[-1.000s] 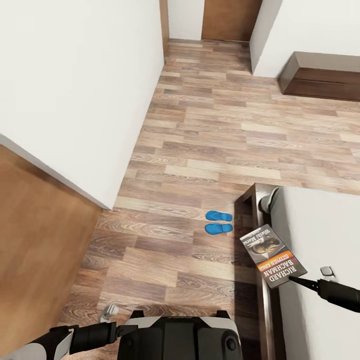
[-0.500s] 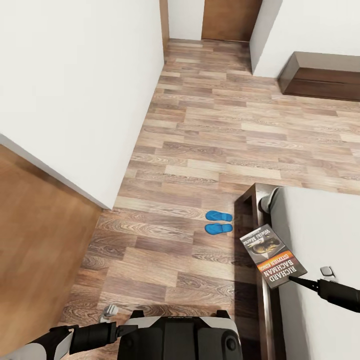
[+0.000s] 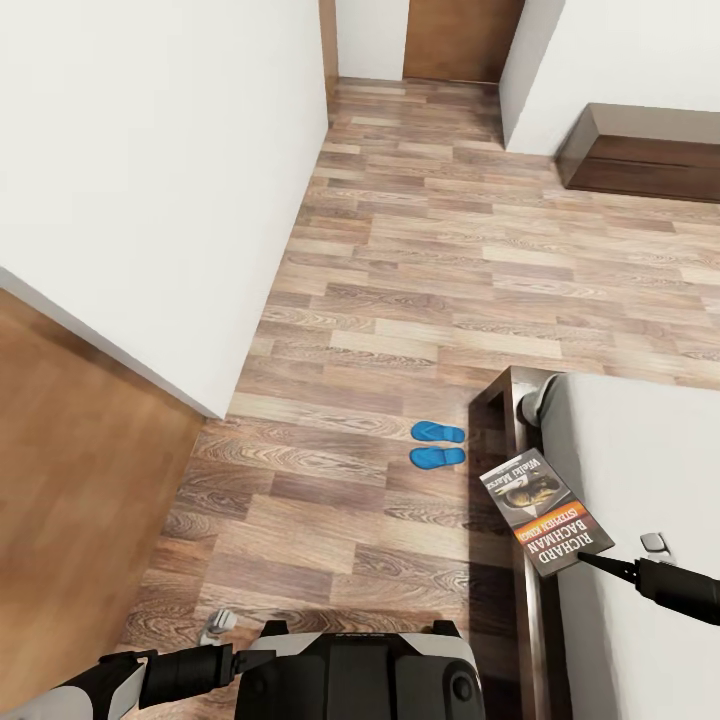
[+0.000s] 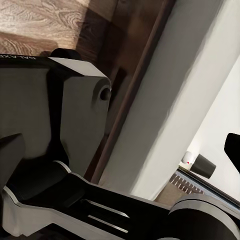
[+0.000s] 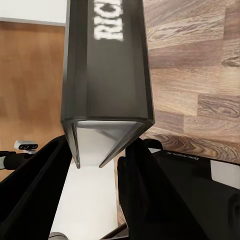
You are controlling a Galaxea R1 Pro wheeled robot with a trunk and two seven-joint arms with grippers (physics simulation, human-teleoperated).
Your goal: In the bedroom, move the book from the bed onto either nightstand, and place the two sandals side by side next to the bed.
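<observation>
The right end effector [image 3: 585,558] is clamped on the near edge of the book [image 3: 545,512], which hangs over the bed [image 3: 640,470] frame, long axis running away toward the two sandals [image 3: 437,444] far-left.

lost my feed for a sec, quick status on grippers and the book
Right gripper clamped on thick dark grey book at the wooden bed frame's edge. Left gripper low by base, state unclear. Blue sandals paired on floor.
</observation>
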